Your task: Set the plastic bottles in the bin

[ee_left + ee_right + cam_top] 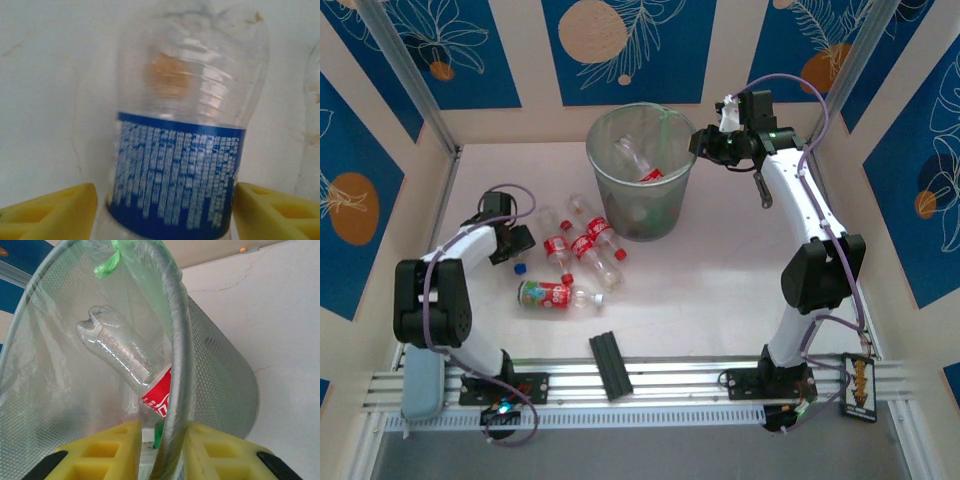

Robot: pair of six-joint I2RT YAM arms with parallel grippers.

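Observation:
The grey mesh bin (640,225) stands at the back middle of the table, with a red-labelled bottle (638,160) inside. That bottle (120,352) leans against the bin wall (215,365). My right gripper (703,143) is at the bin's right rim. Its jaws (162,427) are closing on the rim (176,370). Left of the bin, my left gripper (517,243) stands open over a blue-labelled bottle (175,175), a yellow finger (55,210) on either side. Red-labelled bottles (588,245) lie beside it, and a green-and-red one (545,293) lies nearer.
A black flat bar (610,365) lies near the front rail. The blue-labelled bottle's blue cap (520,268) sits by my left gripper. Walls close the table on three sides. A green knot of the liner bag (107,262) hangs at the bin's rim.

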